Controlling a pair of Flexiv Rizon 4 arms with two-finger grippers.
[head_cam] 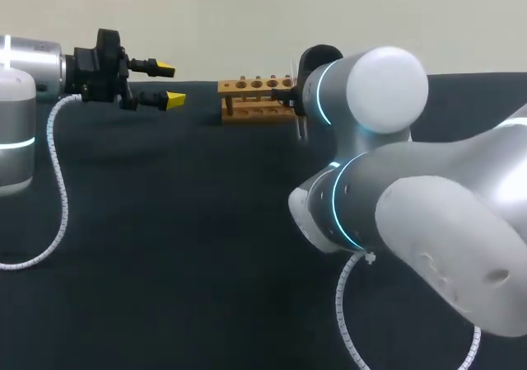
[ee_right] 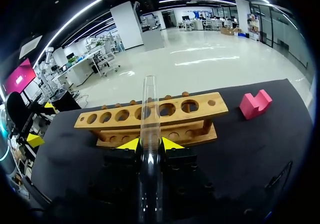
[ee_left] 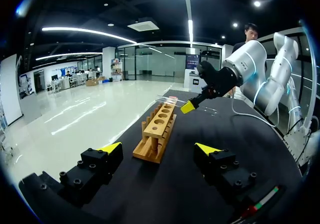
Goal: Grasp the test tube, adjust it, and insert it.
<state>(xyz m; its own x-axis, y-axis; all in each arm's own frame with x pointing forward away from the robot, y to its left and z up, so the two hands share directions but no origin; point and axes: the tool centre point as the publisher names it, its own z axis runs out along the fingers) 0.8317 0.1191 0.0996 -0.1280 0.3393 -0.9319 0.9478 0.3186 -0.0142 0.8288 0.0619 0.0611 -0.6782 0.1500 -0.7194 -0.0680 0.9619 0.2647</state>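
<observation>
A clear glass test tube (ee_right: 149,109) is clamped between the yellow tips of my right gripper (ee_right: 151,144) and points ahead, its open end over the middle holes of the wooden rack (ee_right: 200,107). In the left wrist view the same test tube (ee_left: 169,100) hangs over the far end of the rack (ee_left: 156,134), held by my right gripper (ee_left: 189,106). My left gripper (head_cam: 170,84) hovers open and empty to the left of the rack (head_cam: 255,100), a short way off. In the head view my right arm (head_cam: 370,98) partly hides its own gripper and the tube.
A pink notched block (ee_right: 255,104) lies on the dark table (head_cam: 165,222) beside the rack's end, on my right gripper's right. The rack stands near the table's far edge. My right arm's elbow fills the near right of the table.
</observation>
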